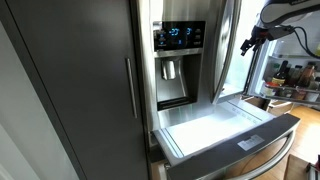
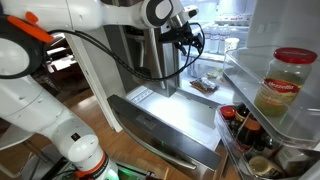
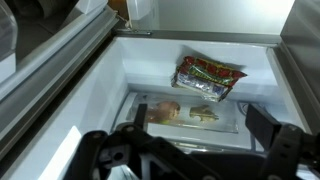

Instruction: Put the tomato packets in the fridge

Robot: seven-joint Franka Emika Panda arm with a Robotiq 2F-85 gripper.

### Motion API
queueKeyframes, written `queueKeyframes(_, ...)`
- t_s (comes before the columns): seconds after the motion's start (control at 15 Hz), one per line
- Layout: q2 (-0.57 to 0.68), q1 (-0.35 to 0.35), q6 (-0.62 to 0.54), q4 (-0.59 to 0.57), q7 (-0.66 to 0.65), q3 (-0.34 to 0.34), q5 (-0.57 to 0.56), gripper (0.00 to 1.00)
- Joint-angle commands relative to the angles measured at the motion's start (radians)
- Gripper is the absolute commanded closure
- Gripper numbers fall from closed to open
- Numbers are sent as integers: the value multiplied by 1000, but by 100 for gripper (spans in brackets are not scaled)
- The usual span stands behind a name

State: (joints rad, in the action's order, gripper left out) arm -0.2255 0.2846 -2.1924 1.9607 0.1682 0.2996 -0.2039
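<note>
We hold black gripper (image 3: pixel 190 150) spread, empty | reddish-brown and silvery sachets (image 3: pixel 167 110) beneath it, in white-lined fridge compartment (image 3: pixel 150 60) | likely delivered

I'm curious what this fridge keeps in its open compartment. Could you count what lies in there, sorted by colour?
In the compartment, wrist view:
Red-and-green crinkled packet: 1
Reddish-tan small sachet: 1
Pale small sachet: 1
Total: 3
</note>
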Motion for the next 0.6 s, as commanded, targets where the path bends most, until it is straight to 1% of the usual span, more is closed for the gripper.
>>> queueKeyframes(0.0,-175,28,-41,166,-63,-17,-74,0)
queueKeyframes(0.27,-255,76,15,214,-166,-43,-129,0)
queueKeyframes(0.4,-266,101,43,217,-229,-56,-148,0)
queueKeyframes(0.53,-269,110,58,222,-265,-61,-145,0)
